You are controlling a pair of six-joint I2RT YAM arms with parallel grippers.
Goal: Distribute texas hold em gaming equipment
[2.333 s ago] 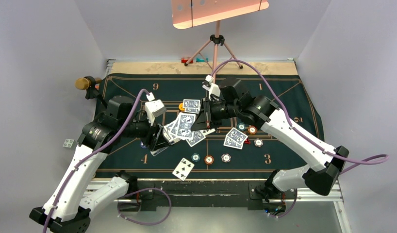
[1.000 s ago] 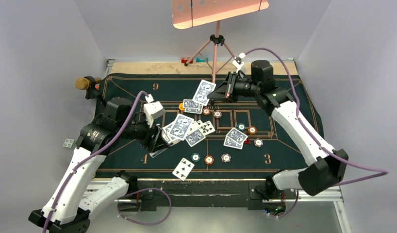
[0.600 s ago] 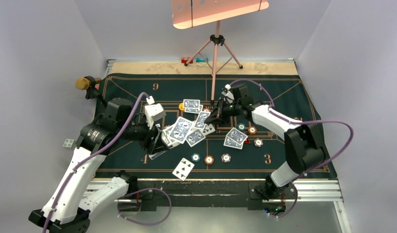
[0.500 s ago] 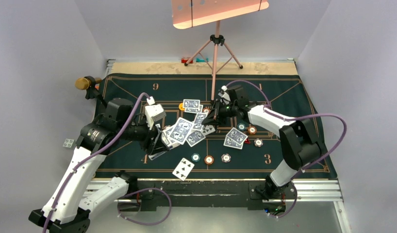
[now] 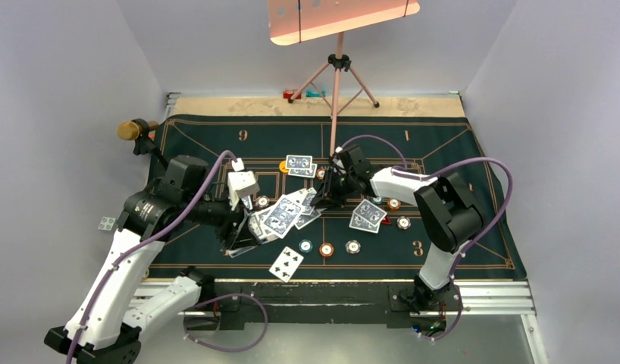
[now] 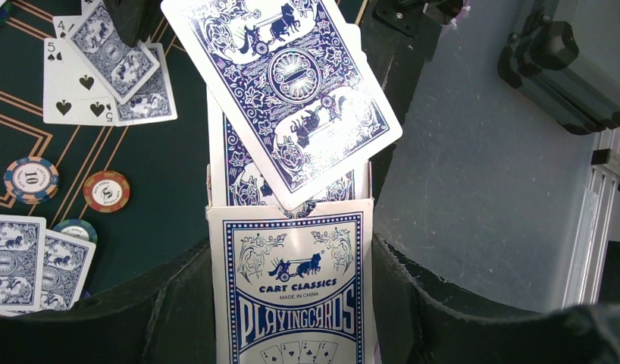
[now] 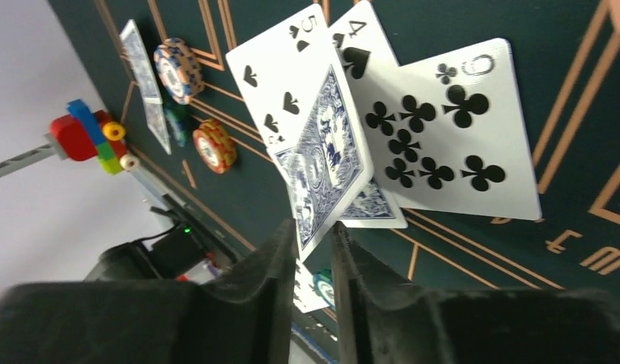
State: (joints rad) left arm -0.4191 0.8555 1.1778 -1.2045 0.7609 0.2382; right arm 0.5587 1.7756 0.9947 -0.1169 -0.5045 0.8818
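Note:
My left gripper [image 5: 245, 226] is shut on a blue-and-white playing card box [image 6: 292, 296], held over the mat's near left. Blue-backed cards [image 6: 284, 91] stick out of the box's open top. My right gripper [image 5: 323, 199] is low over the mat's middle. Its jaws stand a little apart, with a tilted blue-backed card [image 7: 326, 171] loose between them. The card leans over face-up spade and club cards [image 7: 443, 129]. Teal [image 5: 305, 246], orange-brown [image 5: 326, 249] and white [image 5: 353, 246] chips lie near the front. More chips [image 5: 394, 203] and a card pair [image 5: 367, 215] lie to the right.
The dark green felt mat [image 5: 208, 144] covers the table. A pink tripod stand [image 5: 337, 72] rises at the back. A gold-knobbed object [image 5: 129, 130] sits at the mat's left edge. One face-up card [image 5: 286, 263] lies near the front edge. Coloured blocks [image 7: 87, 136] lie beyond the mat.
The right arm moved lower over the mat's middle with its card, and its jaws parted a little. The left gripper shifted slightly nearer with the box.

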